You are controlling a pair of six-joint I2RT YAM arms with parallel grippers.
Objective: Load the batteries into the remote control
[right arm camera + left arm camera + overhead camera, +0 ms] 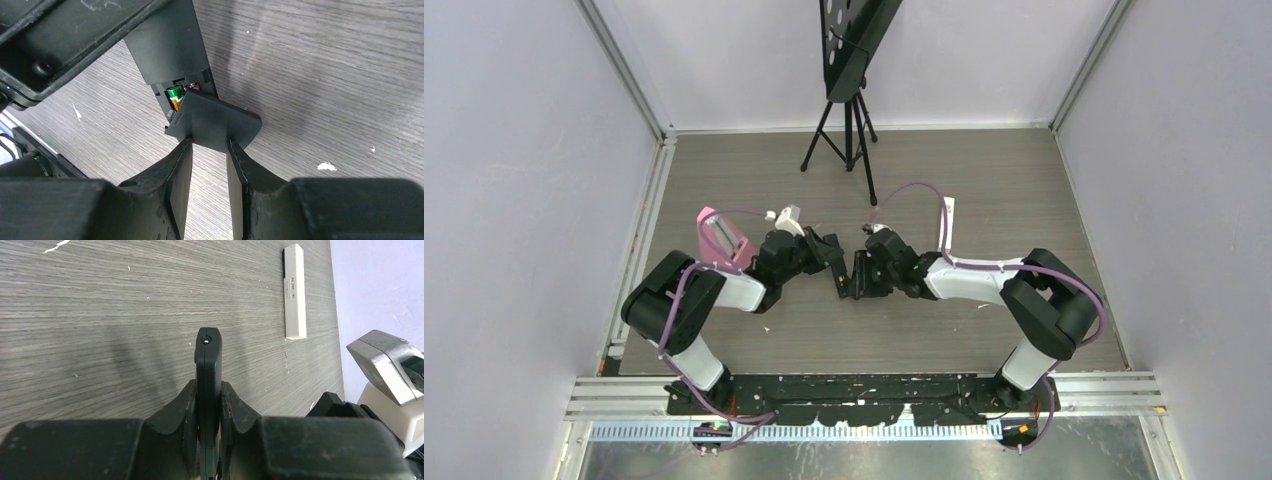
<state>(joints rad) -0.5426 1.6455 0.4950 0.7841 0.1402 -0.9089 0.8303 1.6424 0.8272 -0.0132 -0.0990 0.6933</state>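
My left gripper (208,387) is shut on a black remote control (208,360), held edge-on above the table. In the right wrist view the remote's back (165,45) faces the camera with its battery bay partly uncovered. Two batteries show there, an orange-yellow one with a green end (174,95) and a purple one (193,87). The black battery cover (215,122) lies askew over the lower end of the bay. My right gripper (209,142) is partly shut, its two fingertips against the cover's near edge and bare table showing between them. Both grippers meet at mid-table (849,268).
A white remote-like bar (294,290) lies on the table to the right (948,222). A pink object (724,240) sits beside the left arm. A black tripod stand (849,130) stands at the back. White crumbs (326,165) dot the wood-grain table.
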